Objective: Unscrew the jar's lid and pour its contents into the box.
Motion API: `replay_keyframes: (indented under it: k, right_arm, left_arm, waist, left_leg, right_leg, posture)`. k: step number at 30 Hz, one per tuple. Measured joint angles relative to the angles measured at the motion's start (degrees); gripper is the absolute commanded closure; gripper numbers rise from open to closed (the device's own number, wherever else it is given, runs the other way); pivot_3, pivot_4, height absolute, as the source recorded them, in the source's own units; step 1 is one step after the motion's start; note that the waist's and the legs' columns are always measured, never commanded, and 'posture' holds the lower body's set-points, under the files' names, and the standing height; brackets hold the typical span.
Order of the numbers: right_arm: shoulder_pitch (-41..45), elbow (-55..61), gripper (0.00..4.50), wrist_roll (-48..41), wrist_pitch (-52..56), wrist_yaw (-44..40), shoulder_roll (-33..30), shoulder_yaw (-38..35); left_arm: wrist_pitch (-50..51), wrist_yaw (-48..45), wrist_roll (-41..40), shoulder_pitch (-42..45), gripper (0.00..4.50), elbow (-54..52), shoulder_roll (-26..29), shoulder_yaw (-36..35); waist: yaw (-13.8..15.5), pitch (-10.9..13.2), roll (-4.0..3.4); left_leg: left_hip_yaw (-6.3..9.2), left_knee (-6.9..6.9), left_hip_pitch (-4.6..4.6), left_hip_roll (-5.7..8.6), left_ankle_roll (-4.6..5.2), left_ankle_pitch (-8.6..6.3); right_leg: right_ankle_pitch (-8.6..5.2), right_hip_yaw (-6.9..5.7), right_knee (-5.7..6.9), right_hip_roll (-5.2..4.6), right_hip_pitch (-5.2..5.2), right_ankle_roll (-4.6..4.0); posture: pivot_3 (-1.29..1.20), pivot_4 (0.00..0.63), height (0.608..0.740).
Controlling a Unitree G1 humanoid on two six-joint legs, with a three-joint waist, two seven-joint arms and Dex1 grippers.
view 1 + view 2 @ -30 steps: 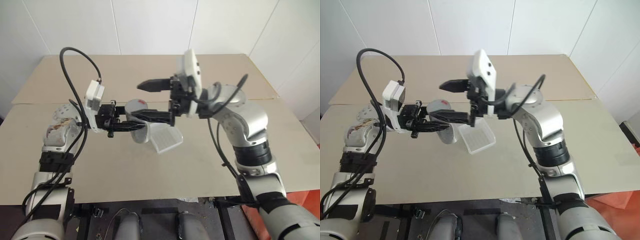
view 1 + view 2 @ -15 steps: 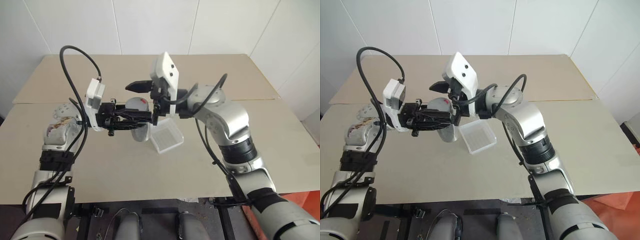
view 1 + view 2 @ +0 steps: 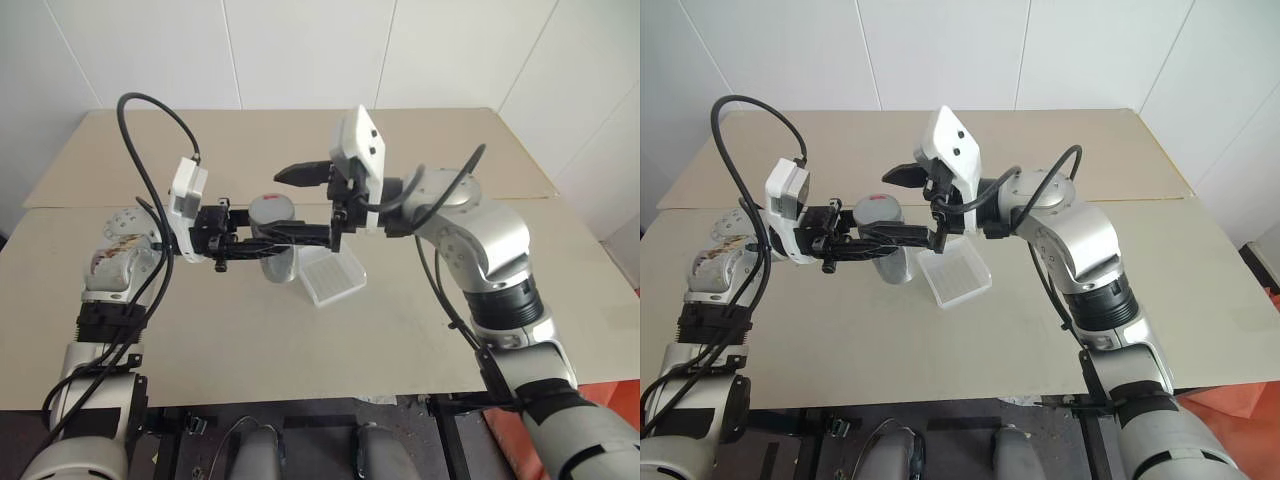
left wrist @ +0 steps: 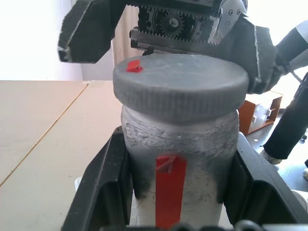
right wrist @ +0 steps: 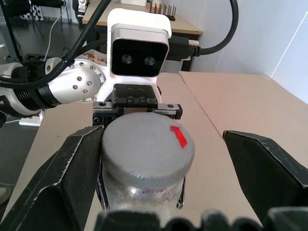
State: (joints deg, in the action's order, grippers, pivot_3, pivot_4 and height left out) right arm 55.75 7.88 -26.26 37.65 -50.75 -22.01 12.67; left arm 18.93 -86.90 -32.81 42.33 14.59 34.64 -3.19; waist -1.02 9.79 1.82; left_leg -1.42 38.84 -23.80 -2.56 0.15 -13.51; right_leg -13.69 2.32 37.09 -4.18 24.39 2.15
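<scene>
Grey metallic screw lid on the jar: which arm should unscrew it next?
Right, probably. The right gripper stands open around the grey metallic screw lid, one finger touching its side, the other apart. The left gripper is shut on the jar below the lid, holding it upright.

You see bright, even light from above. Soft shadows lie under the arms. A window glares white behind the lid (image 4: 180, 86).

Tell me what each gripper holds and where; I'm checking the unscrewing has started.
The left gripper is shut on the jar, gripping its body below the lid. The right gripper stands open around the lid, holding nothing.
</scene>
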Motion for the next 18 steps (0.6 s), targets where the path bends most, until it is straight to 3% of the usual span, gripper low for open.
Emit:
replay_keyframes:
  k: [18]
  right_arm:
    - [-2.5, -0.6, 0.03, 0.2, 0.0, 0.7, -5.0, -4.3]
  left_arm:
    - [0.1, -2.1, -0.1, 0.0, 2.49, -0.2, 1.0, -0.1]
  waist:
    - [0.0, 0.0, 0.00]
  left_leg:
    - [-0.01, -0.01, 0.00, 0.00, 0.00, 0.00]
  right_leg:
    - [0.00, 0.01, -0.06, 0.01, 0.01, 0.00]
  posture:
    - [0.00, 0.150, 0.740]
